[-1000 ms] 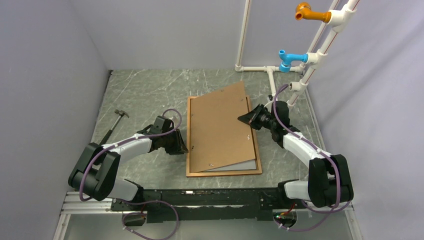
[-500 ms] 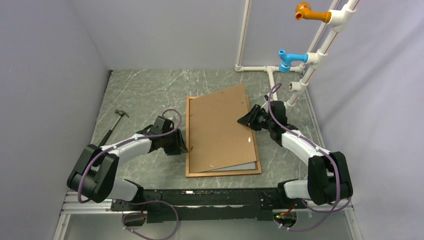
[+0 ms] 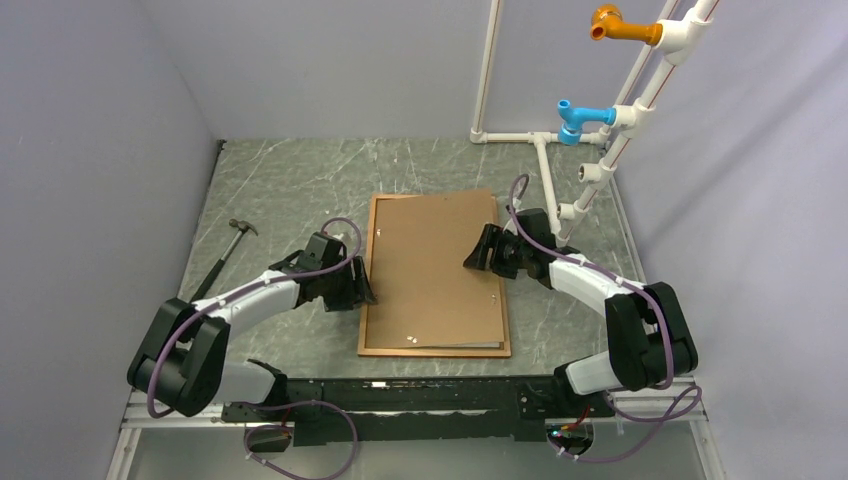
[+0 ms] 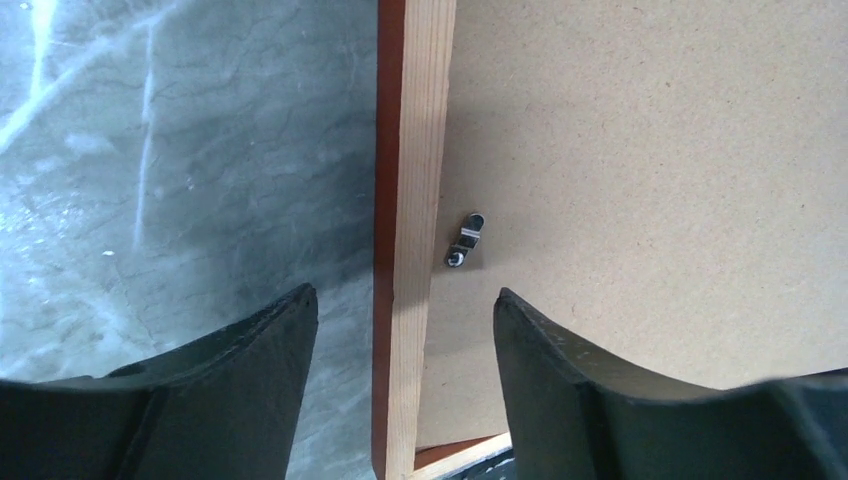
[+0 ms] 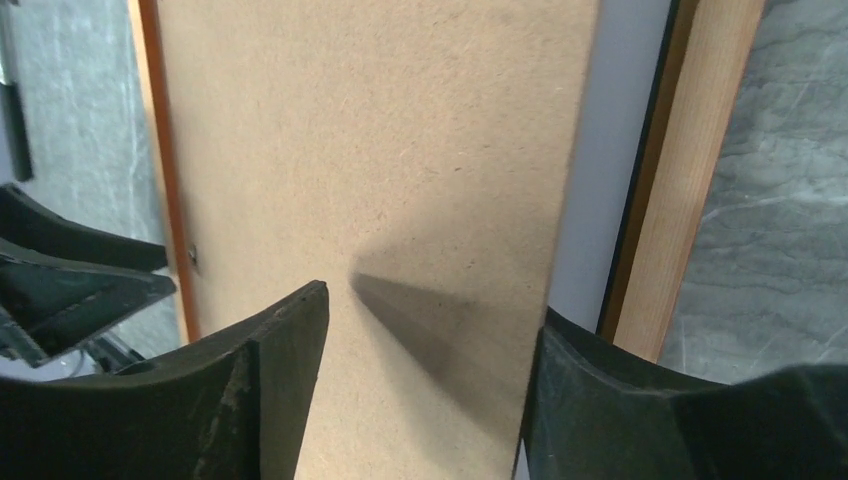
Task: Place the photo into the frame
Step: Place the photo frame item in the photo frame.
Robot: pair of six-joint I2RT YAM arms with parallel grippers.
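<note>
The frame [image 3: 368, 285] lies flat on the table, back side up. The brown backing board [image 3: 435, 270] lies on it, nearly square with its rails. A pale strip of the photo [image 5: 612, 170] shows between the board's right edge [image 5: 380, 150] and the frame's right rail, and a thin one along the front rail; the rest of it is hidden under the board. My left gripper [image 3: 362, 290] is open, its fingers either side of the frame's left rail [image 4: 410, 200] without touching it. My right gripper [image 3: 478, 252] is open above the board's right edge, holding nothing.
A small metal turn clip [image 4: 463, 240] sits on the board near the left rail. A hammer [image 3: 225, 250] lies at the left of the table. A white pipe rack [image 3: 545, 150] with blue [image 3: 575, 115] and orange [image 3: 615, 25] fittings stands at the back right.
The tilted backing board has swung down nearly square onto the frame, and the frame has slid slightly left. Both grippers have opened; the right one let go of the board and moved down.
</note>
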